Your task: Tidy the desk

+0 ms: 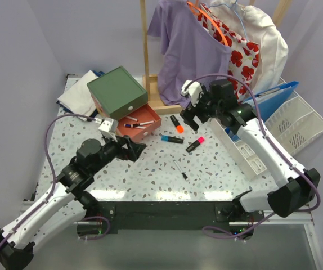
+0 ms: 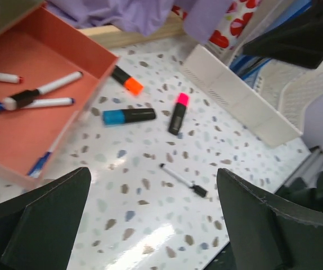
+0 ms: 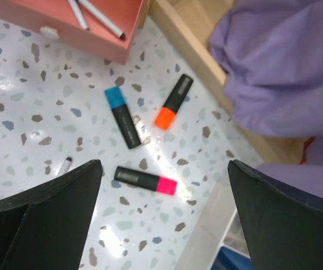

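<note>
On the speckled white desk [image 1: 150, 180] lie a pink-capped highlighter [image 1: 196, 144], a blue-capped one [image 1: 172, 138], an orange-capped one [image 1: 176, 123] and a thin white marker [image 1: 180, 169]. An open salmon drawer [image 1: 150, 117] of the green box [image 1: 117, 91] holds several markers. My right gripper [image 1: 191, 115] hangs open above the highlighters; in its wrist view the pink highlighter [image 3: 146, 180] lies between and below the empty fingers. The left gripper [image 1: 136, 147] stands open and empty just in front of the drawer, with the thin marker [image 2: 183, 181] on the desk beyond it.
A long white tray [image 1: 243, 149] and a white slotted file tray [image 1: 296, 121] with a blue folder [image 1: 277, 95] stand at the right. Behind them a wooden rack [image 1: 146, 50] carries hanging clothes. A folded cloth [image 1: 77, 93] lies at the back left.
</note>
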`<action>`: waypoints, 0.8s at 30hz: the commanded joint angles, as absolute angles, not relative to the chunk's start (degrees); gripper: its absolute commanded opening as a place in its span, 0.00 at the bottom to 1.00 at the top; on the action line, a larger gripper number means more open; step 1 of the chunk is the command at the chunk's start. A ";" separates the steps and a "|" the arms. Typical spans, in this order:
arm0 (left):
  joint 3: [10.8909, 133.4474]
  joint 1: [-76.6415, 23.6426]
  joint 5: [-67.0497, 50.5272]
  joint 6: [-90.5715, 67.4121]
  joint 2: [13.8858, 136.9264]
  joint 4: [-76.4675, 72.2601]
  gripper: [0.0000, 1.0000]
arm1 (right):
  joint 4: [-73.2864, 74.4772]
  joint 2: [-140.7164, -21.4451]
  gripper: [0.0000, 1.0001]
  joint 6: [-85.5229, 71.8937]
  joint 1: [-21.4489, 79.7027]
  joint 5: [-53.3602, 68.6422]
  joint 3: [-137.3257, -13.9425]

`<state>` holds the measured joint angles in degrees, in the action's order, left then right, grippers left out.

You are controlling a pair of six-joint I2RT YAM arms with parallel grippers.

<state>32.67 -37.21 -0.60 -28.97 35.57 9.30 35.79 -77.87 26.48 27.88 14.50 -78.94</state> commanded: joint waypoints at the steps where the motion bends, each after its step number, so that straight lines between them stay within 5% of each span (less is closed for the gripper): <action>1: 31.99 -41.29 -9.67 -42.52 42.26 -2.28 1.00 | 31.22 -73.57 0.99 19.78 27.25 15.21 -69.90; 8: 39.19 -59.67 8.85 -54.38 60.34 -0.10 1.00 | 26.02 -67.06 0.99 13.89 16.62 19.25 -64.25; 13: 51.54 -66.53 21.08 -72.31 73.89 17.16 0.98 | 24.35 -65.65 0.99 13.45 15.65 15.74 -62.58; 19: 74.13 -67.24 27.07 -84.90 95.34 42.68 0.76 | 24.43 -64.95 0.99 13.45 15.56 15.64 -62.14; 24: 79.10 -67.32 25.40 -85.78 104.06 42.98 0.63 | 24.70 -64.25 0.99 13.62 15.56 15.12 -62.49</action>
<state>75.50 -67.22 22.41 -80.51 100.82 35.20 26.96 -66.13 14.37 15.68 15.99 -62.24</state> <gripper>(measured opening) 0.667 0.986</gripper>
